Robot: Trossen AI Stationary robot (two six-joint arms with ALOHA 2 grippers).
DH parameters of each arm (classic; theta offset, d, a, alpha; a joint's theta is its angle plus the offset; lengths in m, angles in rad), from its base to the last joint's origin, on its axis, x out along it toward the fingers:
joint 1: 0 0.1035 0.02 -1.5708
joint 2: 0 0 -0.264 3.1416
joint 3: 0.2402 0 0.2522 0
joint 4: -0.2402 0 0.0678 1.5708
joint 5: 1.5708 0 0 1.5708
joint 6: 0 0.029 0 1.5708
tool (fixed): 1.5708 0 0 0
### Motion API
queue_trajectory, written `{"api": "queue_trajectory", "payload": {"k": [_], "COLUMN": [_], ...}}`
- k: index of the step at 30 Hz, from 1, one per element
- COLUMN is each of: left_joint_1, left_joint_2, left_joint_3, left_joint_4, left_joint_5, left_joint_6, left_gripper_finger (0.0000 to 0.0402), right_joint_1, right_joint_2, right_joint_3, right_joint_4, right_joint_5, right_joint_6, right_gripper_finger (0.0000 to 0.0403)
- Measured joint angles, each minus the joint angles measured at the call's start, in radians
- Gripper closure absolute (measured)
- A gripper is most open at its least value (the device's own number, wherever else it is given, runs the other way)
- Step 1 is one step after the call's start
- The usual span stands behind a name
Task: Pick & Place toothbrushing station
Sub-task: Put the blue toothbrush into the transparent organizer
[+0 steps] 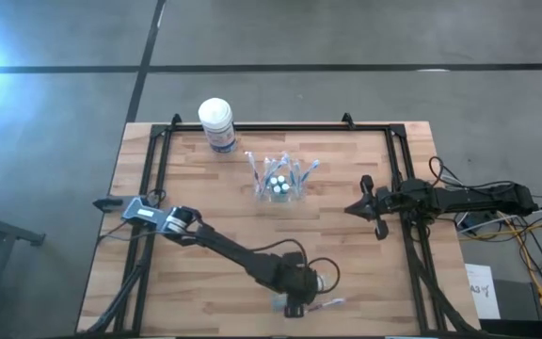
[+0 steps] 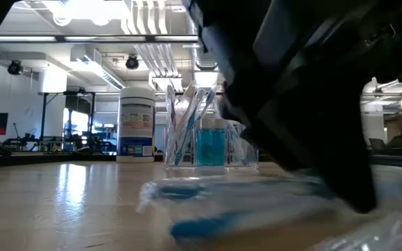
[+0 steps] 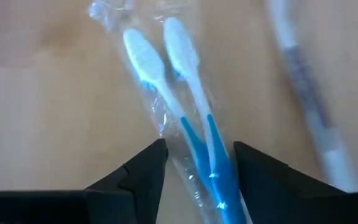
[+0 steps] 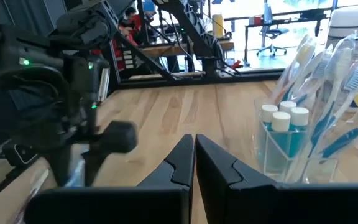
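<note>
At table centre, clear cup (image 1: 279, 185) holding toothbrushes (image 4: 328, 81) and white-capped tubes (image 4: 283, 119), left hand (image 3: 197, 168) open astride wrapped toothbrushes (image 3: 179, 99), right hand (image 4: 194, 163) closed.

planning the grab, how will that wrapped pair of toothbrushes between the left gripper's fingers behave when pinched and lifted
Probably slippery: the wrapped toothbrushes sit in crinkled clear film, so the open left gripper may slide on it. Likely light and fairly stiff, given the slim plastic handles. The pair may shift inside the loose wrap.

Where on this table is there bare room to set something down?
Bare wood lies left of the clear cup, below the white canister, and between the cup and right gripper. The near edge is crowded: left gripper over wrapped toothbrushes.
</note>
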Motion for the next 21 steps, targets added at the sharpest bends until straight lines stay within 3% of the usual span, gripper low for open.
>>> {"api": "queue_trajectory", "payload": {"k": [4, 10, 21], "left_joint_1": [0.002, 0.008, 0.017], "left_joint_2": [-0.007, -0.034, -0.082], "left_joint_3": [0.001, -0.004, 0.014], "left_joint_4": [-0.078, -0.128, -0.094], "left_joint_5": [-0.087, -0.093, -0.08], "left_joint_6": [0.005, 0.074, 0.059], "left_gripper_finger": [0.0209, 0.0209, 0.0209], "right_joint_1": [0.0, 0.0, 0.0], "right_joint_2": [0.0, 0.0, 0.007], "right_joint_3": [0.0, 0.0, 0.0], "right_joint_4": [0.024, 0.028, 0.027], "right_joint_5": [0.0, 0.0, 0.001], "right_joint_6": [-0.006, -0.019, -0.018], "right_gripper_finger": [0.039, 0.039, 0.039]}}
